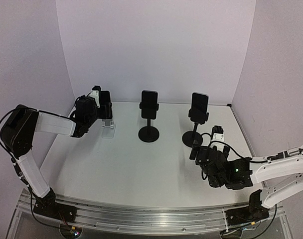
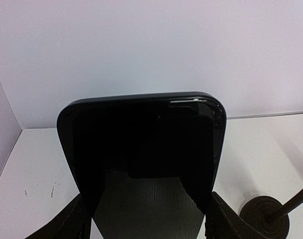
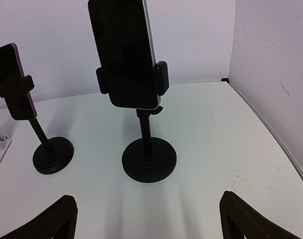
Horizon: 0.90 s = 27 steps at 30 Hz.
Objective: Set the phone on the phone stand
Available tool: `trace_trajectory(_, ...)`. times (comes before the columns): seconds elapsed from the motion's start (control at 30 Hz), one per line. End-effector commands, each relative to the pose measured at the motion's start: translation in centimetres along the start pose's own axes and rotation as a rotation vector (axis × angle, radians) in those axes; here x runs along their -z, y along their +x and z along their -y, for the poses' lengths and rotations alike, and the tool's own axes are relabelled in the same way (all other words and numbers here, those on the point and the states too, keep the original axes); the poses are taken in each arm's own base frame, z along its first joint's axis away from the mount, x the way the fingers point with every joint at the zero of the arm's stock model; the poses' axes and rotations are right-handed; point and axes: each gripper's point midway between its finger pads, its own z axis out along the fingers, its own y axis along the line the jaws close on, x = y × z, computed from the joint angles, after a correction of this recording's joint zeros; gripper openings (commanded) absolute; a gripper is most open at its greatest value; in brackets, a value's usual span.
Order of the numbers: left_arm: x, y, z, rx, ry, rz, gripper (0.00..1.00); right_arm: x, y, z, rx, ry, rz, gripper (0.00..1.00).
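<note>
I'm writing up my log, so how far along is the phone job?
Done: the middle phone sits clamped in the middle stand, the right phone in the right stand. In hand: the left hand grips a third phone at the small white stand, back left. Left: seat it there, if it isn't already, and let go. The right hand is open and empty.

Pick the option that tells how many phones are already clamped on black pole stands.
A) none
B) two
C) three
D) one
B: the middle phone is clamped on the middle black stand and the right phone on the right black stand, while the third phone is in the left pincer, not on a stand.
</note>
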Motion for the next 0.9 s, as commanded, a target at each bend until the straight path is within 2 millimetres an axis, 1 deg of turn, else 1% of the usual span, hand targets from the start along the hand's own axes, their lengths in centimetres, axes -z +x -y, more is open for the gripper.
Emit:
trace_trajectory(0.0,-0.3,-1.7,0.1,0.036,0.016,0.119,0.26,0.5,-1.2,1.7,-0.042,0.049,0.055,0.98)
trace_trajectory(0.03,-0.3,-1.3,0.1,0.035,0.015,0.118,0.26,0.5,-1.4,1.9,-0.049,0.055,0.062,0.98)
trace_trajectory(0.2,-0.5,-0.9,-0.2,0.019,0.0,0.141,0.27,0.9,-2.1,3.1,-0.081,0.078,0.09,0.98)
trace_trajectory(0.37,-0.7,-0.2,-0.5,0.024,-0.016,0.131,0.28,1.1,-2.2,4.1,-0.118,0.091,0.107,0.98)
trace_trajectory(0.5,-1.0,0.0,-0.6,0.022,-0.024,0.136,0.28,1.3,-2.3,4.5,-0.127,0.096,0.113,0.98)
trace_trajectory(0.63,-1.4,0.7,-1.2,-0.004,-0.064,0.124,0.28,1.4,-2.3,5.0,-0.14,0.101,0.12,0.98)
trace_trajectory(0.73,-1.6,1.1,-1.2,-0.005,-0.069,0.114,0.28,1.4,-2.3,5.3,-0.15,0.105,0.124,0.98)
trace_trajectory(0.87,-1.8,1.4,-1.3,0.001,-0.073,0.114,0.31,1.5,-2.5,5.6,-0.156,0.111,0.132,0.98)
